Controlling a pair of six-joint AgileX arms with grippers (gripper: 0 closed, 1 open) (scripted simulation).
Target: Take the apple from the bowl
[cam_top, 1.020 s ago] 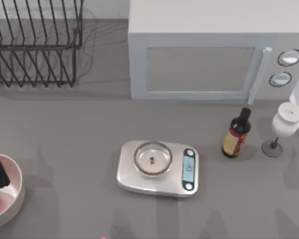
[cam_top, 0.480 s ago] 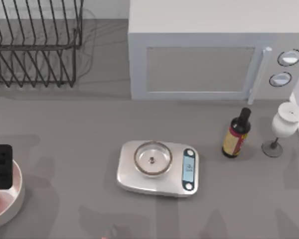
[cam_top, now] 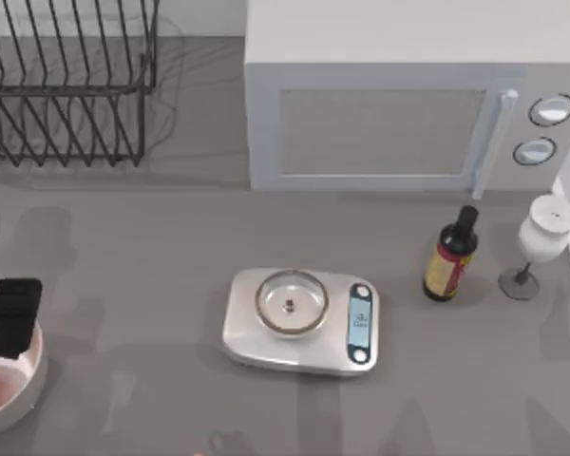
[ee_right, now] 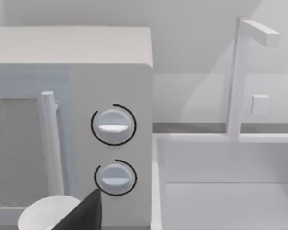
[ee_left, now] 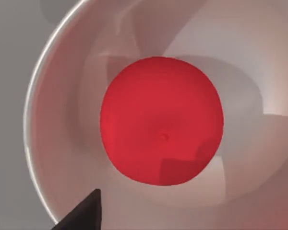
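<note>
Hovering over the bowl (cam_top: 28,380) at table's left edge, left end effector (cam_top: 14,313) is lined up w/ apple (ee_left: 162,120) inside for a top grab; finger state can't be told.

- Our left gripper (cam_top: 11,315) hangs at the far left edge of the table, pointing straight down.
- One of its dark fingertips (ee_left: 81,213) juts into our left wrist view.
- Our right arm sits parked.
</note>
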